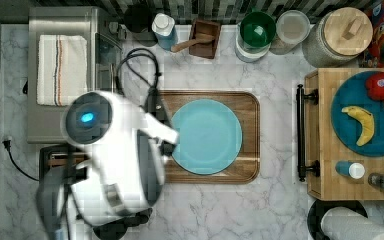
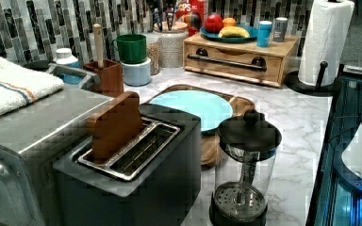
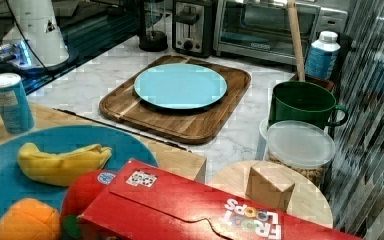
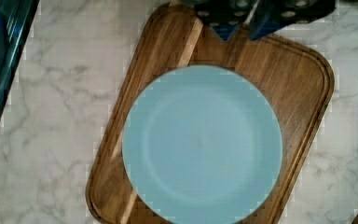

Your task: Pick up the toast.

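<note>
The toast (image 2: 115, 125) is a brown slice standing upright in the left slot of the black toaster (image 2: 169, 155). From above it is a thin brown strip (image 1: 66, 159) in the toaster (image 1: 50, 152), partly under my white arm. My gripper (image 1: 168, 146) hangs over the left rim of the light blue plate (image 1: 207, 136) in the top view, well to the right of the toaster. In the wrist view its dark fingertips (image 4: 226, 23) nearly touch, so the gripper (image 4: 242, 25) is slightly open with nothing in it, above the edge of the wooden tray (image 4: 303, 79).
A steel toaster oven (image 1: 62, 120) with a white striped cloth (image 1: 61, 69) stands behind the toaster. A glass French press (image 2: 247, 165) is beside the toaster. A wooden drawer box (image 1: 325, 145) with a fruit plate, a paper towel roll (image 2: 325, 40) and mugs (image 1: 256, 30) line the counter.
</note>
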You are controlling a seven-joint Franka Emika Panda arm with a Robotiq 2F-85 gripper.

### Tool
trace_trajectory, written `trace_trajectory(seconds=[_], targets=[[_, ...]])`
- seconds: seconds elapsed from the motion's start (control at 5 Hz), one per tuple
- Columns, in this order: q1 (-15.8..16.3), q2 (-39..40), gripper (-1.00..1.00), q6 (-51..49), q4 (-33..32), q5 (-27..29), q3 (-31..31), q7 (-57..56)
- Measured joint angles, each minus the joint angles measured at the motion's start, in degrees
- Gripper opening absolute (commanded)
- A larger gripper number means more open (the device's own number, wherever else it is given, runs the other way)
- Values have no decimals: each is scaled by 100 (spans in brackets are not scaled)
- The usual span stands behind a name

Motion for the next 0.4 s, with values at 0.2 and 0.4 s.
trace_trajectory(seconds=[0.2, 0.4], targets=[[45, 24, 100, -180, 17, 0, 558, 974], [214, 147, 100, -449, 134, -36, 1016, 1838]])
